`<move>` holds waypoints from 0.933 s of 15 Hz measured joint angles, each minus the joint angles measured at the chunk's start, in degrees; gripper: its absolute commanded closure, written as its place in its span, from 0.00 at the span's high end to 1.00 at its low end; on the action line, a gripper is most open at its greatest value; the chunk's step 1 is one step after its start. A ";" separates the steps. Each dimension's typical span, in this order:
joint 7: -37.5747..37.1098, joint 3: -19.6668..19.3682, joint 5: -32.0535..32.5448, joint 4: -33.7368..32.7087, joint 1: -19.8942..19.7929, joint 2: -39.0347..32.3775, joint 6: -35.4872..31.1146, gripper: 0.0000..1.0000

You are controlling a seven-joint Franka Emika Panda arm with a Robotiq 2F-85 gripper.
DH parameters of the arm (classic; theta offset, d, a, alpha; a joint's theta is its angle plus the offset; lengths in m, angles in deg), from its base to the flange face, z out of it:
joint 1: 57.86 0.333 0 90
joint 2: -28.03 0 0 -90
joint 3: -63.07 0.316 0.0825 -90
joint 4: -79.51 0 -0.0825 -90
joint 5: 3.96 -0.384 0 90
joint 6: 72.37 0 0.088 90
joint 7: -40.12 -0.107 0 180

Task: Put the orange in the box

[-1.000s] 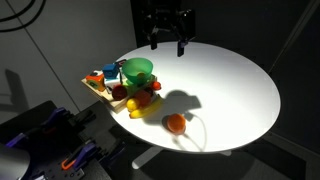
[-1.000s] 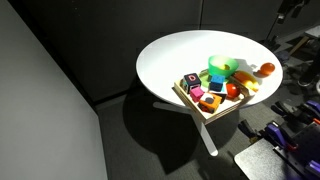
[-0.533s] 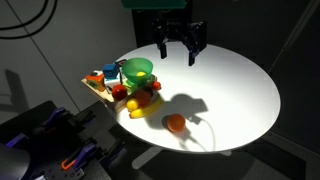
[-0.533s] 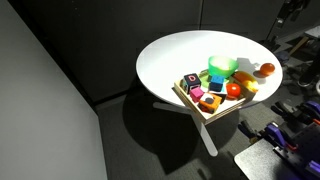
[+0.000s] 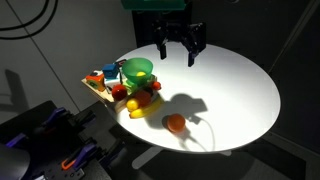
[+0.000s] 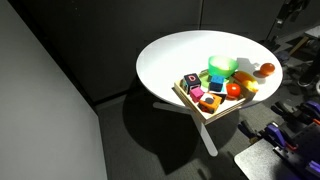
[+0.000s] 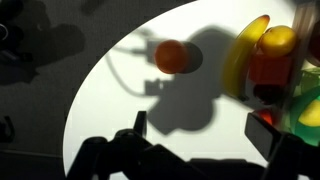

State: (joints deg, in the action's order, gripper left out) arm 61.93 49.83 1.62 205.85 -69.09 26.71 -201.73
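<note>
The orange (image 5: 175, 123) lies alone on the bare white worktop (image 5: 240, 90), close to its near edge in an exterior view, and nothing touches it, so it can be approached from above without nudging anything. A yellow banana (image 5: 140, 108) and some red fruit lie between it and the box (image 5: 93, 88). The box sits at the worktop's rim, well apart from the orange. It is a shallow wooden tray already crowded with a green bowl (image 5: 136, 70) and small coloured blocks, so free room for the fruit looks scarce. The tool (image 5: 177, 55) hangs high over the far part of the worktop, not above the orange. Its fingers are spread wide with nothing between them, which suits a grasp not yet begun. In the wrist view the orange (image 7: 170, 56) sits well ahead of the dark fingertips, beside the arm's own shadow. The task looks to be at its start: the tool would first need to travel over the orange and descend.
</note>
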 measured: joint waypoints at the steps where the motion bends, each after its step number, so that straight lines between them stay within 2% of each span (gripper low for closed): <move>1: 0.00 0.00 0.00 0.00 0.00 0.00 0.00 1.00; 7: -0.12 -0.04 0.00 -0.07 -0.03 -0.83 0.34 1.00; 14: -0.35 -0.29 0.44 -2.07 -1.22 -8.41 0.96 1.00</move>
State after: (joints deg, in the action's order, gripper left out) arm 61.58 49.54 2.06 203.78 -70.31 18.30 -200.78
